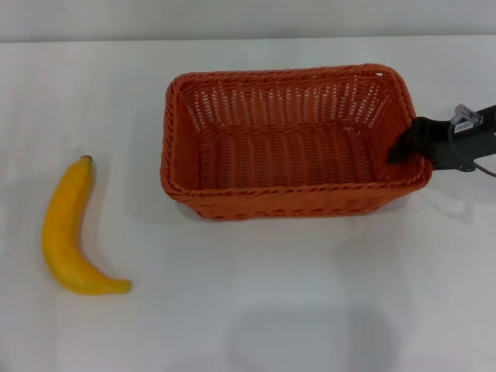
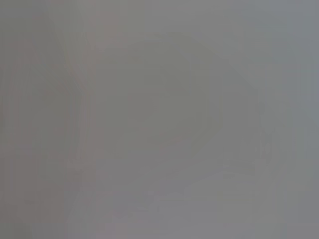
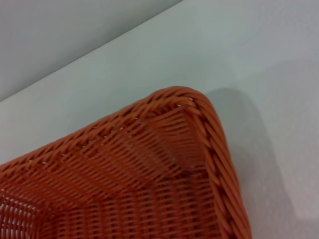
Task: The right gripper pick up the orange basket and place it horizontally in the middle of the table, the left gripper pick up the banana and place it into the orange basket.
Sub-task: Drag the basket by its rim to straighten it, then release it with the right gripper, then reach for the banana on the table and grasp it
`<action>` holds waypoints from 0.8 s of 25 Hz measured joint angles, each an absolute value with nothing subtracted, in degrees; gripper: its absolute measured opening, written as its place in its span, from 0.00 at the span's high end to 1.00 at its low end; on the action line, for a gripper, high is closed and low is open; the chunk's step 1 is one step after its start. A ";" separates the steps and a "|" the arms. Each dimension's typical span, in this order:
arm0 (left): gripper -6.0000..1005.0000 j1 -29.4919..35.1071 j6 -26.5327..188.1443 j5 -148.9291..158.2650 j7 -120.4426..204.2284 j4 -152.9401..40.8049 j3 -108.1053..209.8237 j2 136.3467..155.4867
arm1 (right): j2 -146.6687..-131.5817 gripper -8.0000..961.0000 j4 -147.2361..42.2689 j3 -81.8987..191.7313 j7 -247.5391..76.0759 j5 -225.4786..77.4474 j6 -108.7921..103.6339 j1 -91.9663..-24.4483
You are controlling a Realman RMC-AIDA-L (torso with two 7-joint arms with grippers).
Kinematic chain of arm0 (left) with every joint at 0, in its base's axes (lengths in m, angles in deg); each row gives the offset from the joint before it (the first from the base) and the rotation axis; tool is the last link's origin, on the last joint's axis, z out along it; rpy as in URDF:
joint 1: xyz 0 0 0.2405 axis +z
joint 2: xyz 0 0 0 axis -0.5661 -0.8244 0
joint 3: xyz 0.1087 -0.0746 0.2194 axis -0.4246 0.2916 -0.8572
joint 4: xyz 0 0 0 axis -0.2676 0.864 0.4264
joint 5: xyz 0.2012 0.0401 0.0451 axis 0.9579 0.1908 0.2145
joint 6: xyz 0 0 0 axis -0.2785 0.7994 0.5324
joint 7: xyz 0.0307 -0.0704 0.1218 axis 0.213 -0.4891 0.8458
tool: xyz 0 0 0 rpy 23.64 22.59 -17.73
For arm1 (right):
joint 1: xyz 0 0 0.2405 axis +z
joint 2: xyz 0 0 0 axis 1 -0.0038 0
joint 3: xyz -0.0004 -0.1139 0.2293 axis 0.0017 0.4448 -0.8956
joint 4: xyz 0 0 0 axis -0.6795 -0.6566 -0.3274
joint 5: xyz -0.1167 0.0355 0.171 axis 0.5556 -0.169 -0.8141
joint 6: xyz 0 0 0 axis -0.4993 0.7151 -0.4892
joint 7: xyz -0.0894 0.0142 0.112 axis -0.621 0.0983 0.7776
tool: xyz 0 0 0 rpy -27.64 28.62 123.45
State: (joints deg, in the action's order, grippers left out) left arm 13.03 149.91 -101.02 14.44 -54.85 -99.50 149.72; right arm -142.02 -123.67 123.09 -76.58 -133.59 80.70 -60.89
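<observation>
The orange basket (image 1: 294,194) stands lengthwise across the middle of the white table (image 1: 271,302), empty inside. My right gripper (image 1: 413,152) comes in from the right and straddles the basket's right rim, one black finger inside the wall, shut on it. The right wrist view looks down on a corner of the orange basket (image 3: 149,164) from close by. The yellow banana (image 1: 66,232) lies on the table to the basket's left, its dark tip pointing away from me. My left gripper is not in the head view, and the left wrist view shows only a plain grey surface.
The table's far edge (image 1: 248,39) meets a pale wall behind the basket. Bare tabletop lies between the banana and the basket and along the front.
</observation>
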 joint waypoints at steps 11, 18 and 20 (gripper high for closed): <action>0.15 13.21 149.91 -101.05 14.31 -54.85 -99.50 149.74 | -141.70 0.63 -119.94 122.77 -76.94 -138.09 79.16 -61.44; 0.15 13.32 149.91 -101.09 14.27 -54.85 -99.50 149.83 | -141.54 0.63 -120.68 120.64 -76.83 -138.10 80.11 -61.33; 0.15 13.32 149.91 -101.17 14.27 -54.85 -99.50 149.83 | -141.43 0.63 -120.97 120.09 -76.84 -137.99 80.63 -61.32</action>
State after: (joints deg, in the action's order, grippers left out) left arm 13.32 149.91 -101.17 14.27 -54.85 -99.50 149.83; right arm -141.43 -120.97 120.09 -76.84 -137.99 80.63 -61.32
